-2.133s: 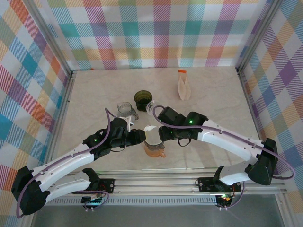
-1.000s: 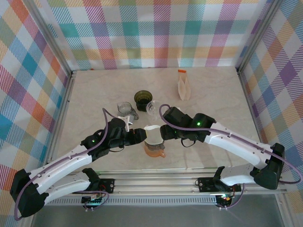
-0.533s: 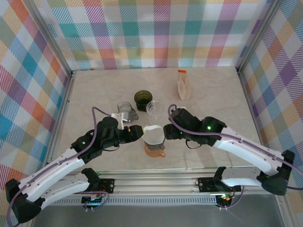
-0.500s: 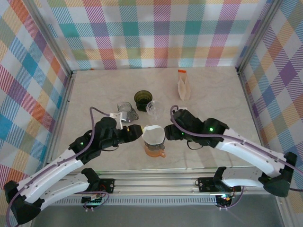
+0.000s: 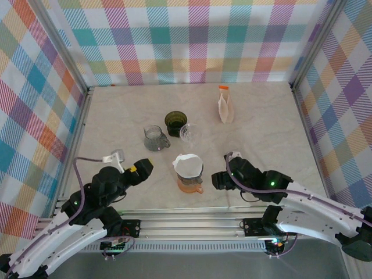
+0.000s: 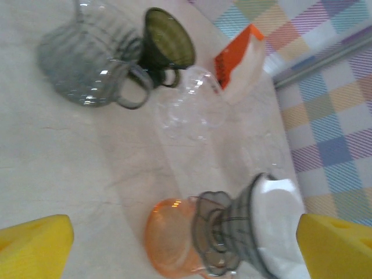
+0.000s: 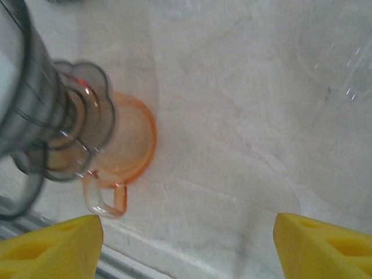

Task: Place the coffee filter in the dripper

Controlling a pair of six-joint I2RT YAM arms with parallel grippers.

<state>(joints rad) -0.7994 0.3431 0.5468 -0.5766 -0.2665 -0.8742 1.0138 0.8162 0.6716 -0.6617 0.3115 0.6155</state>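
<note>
two end effectors apart, one on either side of a filter-lined dripper

left end effector [image 5: 141,169] stands with jaws wide apart, nothing between its yellow fingertips [image 6: 35,247], which are cut off at the frame edges. beyond it on the pale marbled desk [image 5: 267,128] sit a ribbed grey glass jug [image 5: 154,138], a dark green cup [image 5: 174,121] and a clear cup [image 5: 189,132], faint against the stone. the white paper coffee filter [image 5: 188,165] sits in the ribbed grey dripper [image 6: 229,235], covering its mouth from above; the dripper stands on an orange see-through mug [image 5: 190,187]. right end effector [image 5: 218,179], near the mug, is also spread and holds nothing. a filter packet [image 5: 225,107] with an orange top stands well behind, on the right.
</note>
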